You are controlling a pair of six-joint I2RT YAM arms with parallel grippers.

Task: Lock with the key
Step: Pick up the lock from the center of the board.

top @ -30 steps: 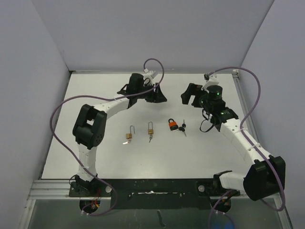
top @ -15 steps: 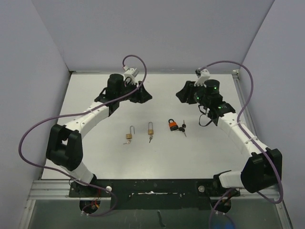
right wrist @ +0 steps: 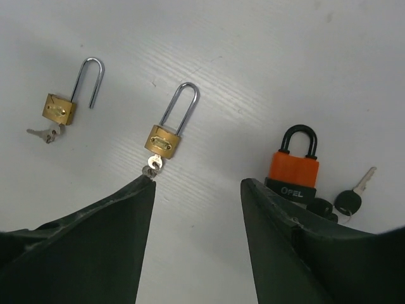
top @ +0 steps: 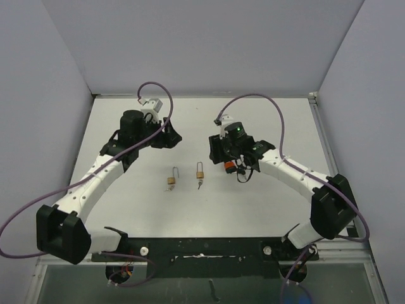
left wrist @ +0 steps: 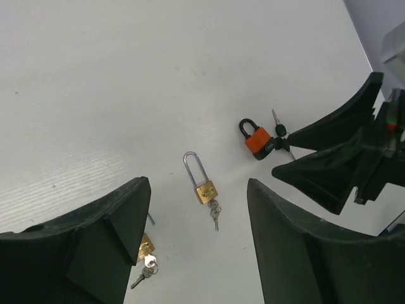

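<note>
My left jaws and my right jaws both stand partly open, with only bare counter (top: pixel 253 209) between the fingers, and neither holds anything. From overhead my right jaws cover only the shackle end of the orange padlock (top: pixel 226 167). The right wrist camera shows it better. It lies just ahead of the right-side finger (right wrist: pixel 304 253), whose tip hides its lower edge. Its black shackle points straight away from me, so its long axis runs away from the jaws. A black-headed key (right wrist: pixel 349 197) lies just beside it on the outer side. Ahead of the gap lies the middle brass padlock (right wrist: pixel 166 138), its long shackle leaning away to the right and a key (right wrist: pixel 152 166) at its base. Farther left lies the second brass padlock (right wrist: pixel 58 107), with one shackle leg free and keys (right wrist: pixel 43 133) at its base. My left wrist camera sees all three from the opposite side. There the left-side finger (left wrist: pixel 95 253) hides part of the second brass padlock, and my right jaws show dark at the frame's edge.
</note>
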